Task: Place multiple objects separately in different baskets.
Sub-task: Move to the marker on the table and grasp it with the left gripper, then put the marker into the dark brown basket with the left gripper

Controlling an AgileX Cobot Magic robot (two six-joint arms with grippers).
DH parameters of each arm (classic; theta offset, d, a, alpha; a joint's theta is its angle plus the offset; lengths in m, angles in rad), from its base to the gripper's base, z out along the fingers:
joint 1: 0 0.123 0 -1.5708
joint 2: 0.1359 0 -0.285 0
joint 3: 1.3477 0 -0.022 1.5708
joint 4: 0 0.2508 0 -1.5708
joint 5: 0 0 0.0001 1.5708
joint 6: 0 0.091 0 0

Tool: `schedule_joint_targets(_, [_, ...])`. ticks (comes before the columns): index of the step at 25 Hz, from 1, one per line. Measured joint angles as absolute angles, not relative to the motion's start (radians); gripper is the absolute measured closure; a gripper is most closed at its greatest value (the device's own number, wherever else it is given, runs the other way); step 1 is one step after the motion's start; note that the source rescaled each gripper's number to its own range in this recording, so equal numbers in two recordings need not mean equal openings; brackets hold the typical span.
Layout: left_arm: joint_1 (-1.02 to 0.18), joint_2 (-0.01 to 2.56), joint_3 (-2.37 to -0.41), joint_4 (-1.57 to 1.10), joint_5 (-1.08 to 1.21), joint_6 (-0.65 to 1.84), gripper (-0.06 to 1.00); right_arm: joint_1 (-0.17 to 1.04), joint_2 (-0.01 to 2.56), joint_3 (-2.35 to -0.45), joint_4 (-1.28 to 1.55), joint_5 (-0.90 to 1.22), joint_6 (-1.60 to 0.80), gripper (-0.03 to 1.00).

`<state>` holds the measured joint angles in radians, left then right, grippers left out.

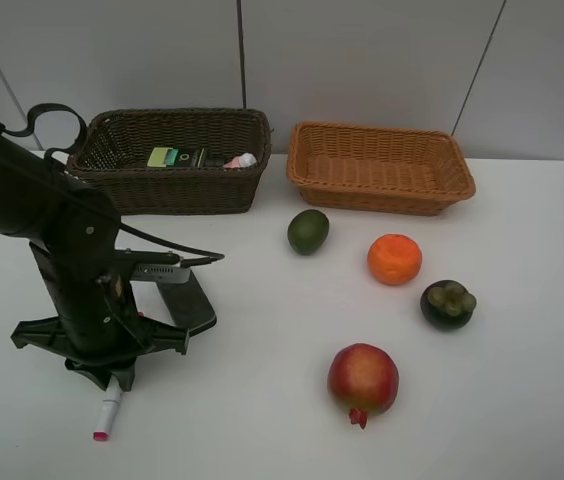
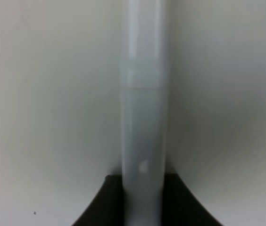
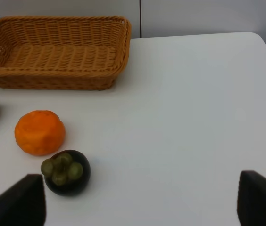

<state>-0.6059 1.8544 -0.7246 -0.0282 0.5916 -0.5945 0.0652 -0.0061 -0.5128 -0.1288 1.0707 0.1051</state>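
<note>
My left gripper (image 1: 112, 385) points straight down at the front left of the table, and its jaws stand against both sides of the white marker with pink tip (image 1: 105, 412). The left wrist view shows the marker (image 2: 142, 117) very close, with dark fingers (image 2: 100, 202) on either side. The black flat case (image 1: 188, 305) lies partly under the left arm. The dark brown basket (image 1: 162, 190) holds the green pump bottle (image 1: 175, 157) and the pink small bottle (image 1: 243, 160). The light basket (image 1: 382, 185) holds nothing. My right gripper (image 3: 142, 207) is open above the table, well away from the mangosteen (image 3: 66, 172).
The green avocado-like fruit (image 1: 308, 231), the orange (image 1: 394, 258), the mangosteen (image 1: 448, 304) and the red pomegranate (image 1: 363, 379) lie apart on the white table (image 1: 522, 400), in front of the light basket. A grey panelled wall stands behind the baskets.
</note>
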Motion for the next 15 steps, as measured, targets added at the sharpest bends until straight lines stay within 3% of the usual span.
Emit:
schedule_joint_targets(8, [-0.588, 1.633, -0.954, -0.014, 0.792, -0.529, 0.94, 0.065, -0.006, -0.513, -0.129, 1.071, 0.105, 0.26])
schedule_joint_targets(15, [-0.364, 1.716, -1.397, 0.047, 0.934, -0.442, 0.94, 0.065, -0.006, -0.513, -0.129, 1.071, 0.105, 0.26])
